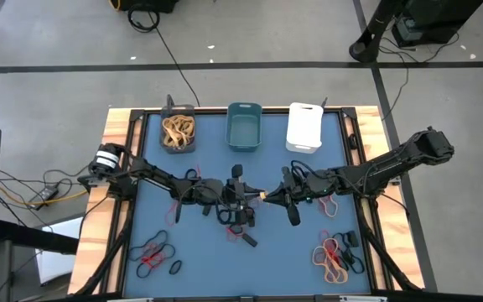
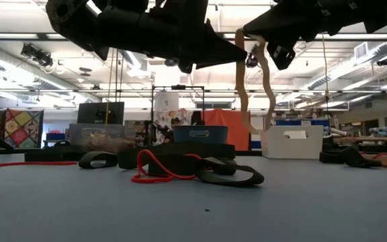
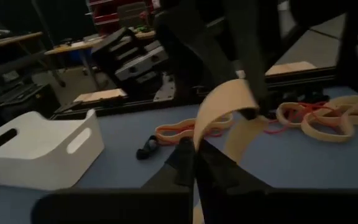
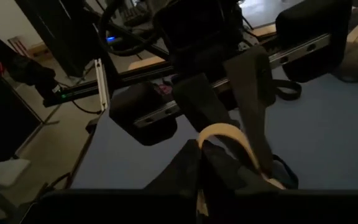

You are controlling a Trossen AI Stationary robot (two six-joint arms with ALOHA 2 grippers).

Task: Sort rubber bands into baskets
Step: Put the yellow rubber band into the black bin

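Observation:
A tan rubber band [image 1: 262, 195] hangs above the middle of the blue table between my two grippers. My left gripper [image 1: 250, 197] comes from the table's left and my right gripper [image 1: 272, 198] from its right; both are shut on the band. In the low view the band [image 2: 254, 81] droops in a wavy loop below them. At the far edge stand three baskets: dark grey [image 1: 179, 132] with tan bands inside, teal [image 1: 244, 127] and white [image 1: 304, 127]. My left gripper pinches one part of the tan band [image 3: 199, 142] between its two fingers, coming in about level from the table's left. The band rises out of the fingertips and arcs over to the other gripper, lifted clear of the table. My right gripper pinches another part of the same band [image 4: 215, 134] between its two fingers, coming from the table's right and slanting slightly down. The band curves away from its fingertips, and the slack loop [image 2: 247, 117] hangs below, clear of the table.
Black bands [image 1: 241, 226] lie on the table just near of the grippers, with a red one [image 2: 156, 171] among them. Loose piles of red and black bands [image 1: 156, 256] and of tan, red and black bands [image 1: 335, 256] lie at the near corners. Another red band [image 1: 329, 204] lies under the right arm.

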